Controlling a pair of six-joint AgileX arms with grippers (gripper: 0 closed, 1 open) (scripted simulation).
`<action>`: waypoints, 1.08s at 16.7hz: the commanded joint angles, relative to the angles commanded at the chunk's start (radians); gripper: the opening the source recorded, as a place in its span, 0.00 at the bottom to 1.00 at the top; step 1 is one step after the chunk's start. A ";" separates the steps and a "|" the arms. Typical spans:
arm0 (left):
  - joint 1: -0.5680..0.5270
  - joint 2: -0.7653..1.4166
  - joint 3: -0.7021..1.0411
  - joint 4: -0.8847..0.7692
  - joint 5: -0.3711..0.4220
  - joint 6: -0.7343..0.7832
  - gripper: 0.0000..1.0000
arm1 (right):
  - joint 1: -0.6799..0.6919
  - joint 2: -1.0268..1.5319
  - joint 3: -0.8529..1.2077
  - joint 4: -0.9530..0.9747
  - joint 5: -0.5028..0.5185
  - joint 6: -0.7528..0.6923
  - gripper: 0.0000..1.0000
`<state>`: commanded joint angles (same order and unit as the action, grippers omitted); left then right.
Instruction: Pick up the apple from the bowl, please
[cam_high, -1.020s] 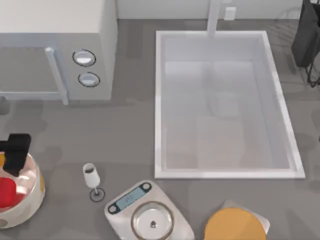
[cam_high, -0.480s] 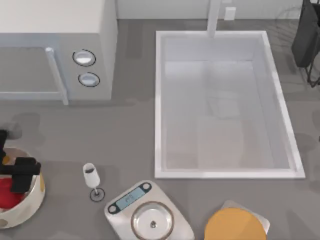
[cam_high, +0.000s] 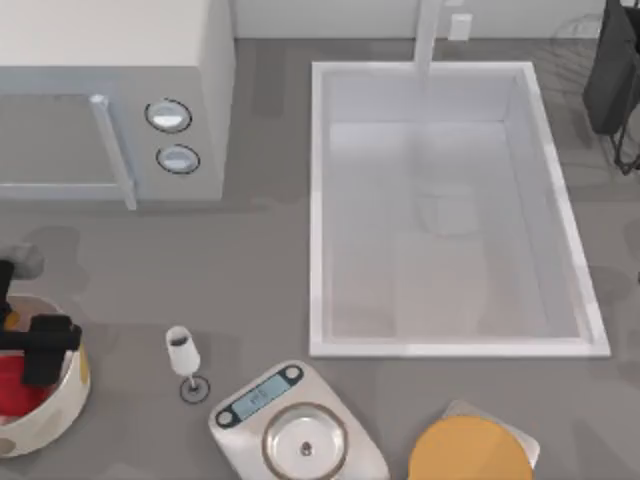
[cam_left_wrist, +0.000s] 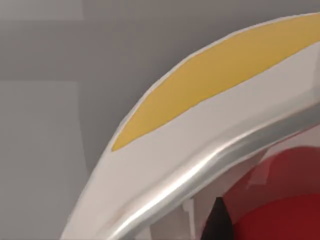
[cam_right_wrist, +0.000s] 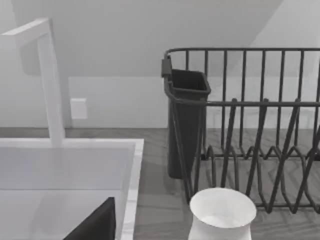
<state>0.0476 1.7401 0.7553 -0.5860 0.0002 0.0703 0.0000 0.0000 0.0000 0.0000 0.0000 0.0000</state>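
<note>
The cream-white bowl (cam_high: 55, 405) with yellow-orange spots sits at the table's front left, partly cut off by the top view's left edge. The red apple (cam_high: 14, 385) lies inside it. My left gripper (cam_high: 44, 346) is low over the bowl's right part, right beside the apple and partly covering it. In the left wrist view the bowl's rim (cam_left_wrist: 200, 165) runs across close up with a yellow spot on the wall. The apple (cam_left_wrist: 280, 205) is just inside, and a dark tip of my left gripper (cam_left_wrist: 217, 222) is against it. My right gripper (cam_right_wrist: 95, 225) is parked by the dish rack.
A small glass (cam_high: 183, 355) stands just right of the bowl. A steel scale (cam_high: 297, 425) and an orange-yellow disc (cam_high: 470, 450) lie along the front edge. The microwave (cam_high: 110, 95) is at the back left and the sink (cam_high: 450, 210) fills the middle right. The dark dish rack (cam_right_wrist: 250, 130) and a white cup (cam_right_wrist: 220, 215) stand at the back right.
My left gripper has dropped from the bowl's far rim down over the bowl, next to the apple. Over the last half second it has barely moved.
</note>
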 joint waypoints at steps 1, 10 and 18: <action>0.000 0.000 0.000 0.000 0.000 0.000 0.70 | 0.000 0.000 0.000 0.000 0.000 0.000 1.00; 0.000 0.000 0.000 0.000 0.000 0.000 0.02 | 0.000 0.000 0.000 0.000 0.000 0.000 1.00; 0.000 0.000 0.000 0.000 0.000 0.000 0.00 | 0.000 0.000 0.000 0.000 0.000 0.000 1.00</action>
<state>0.0476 1.7401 0.7553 -0.5860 0.0002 0.0703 0.0000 0.0000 0.0000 0.0000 0.0000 0.0000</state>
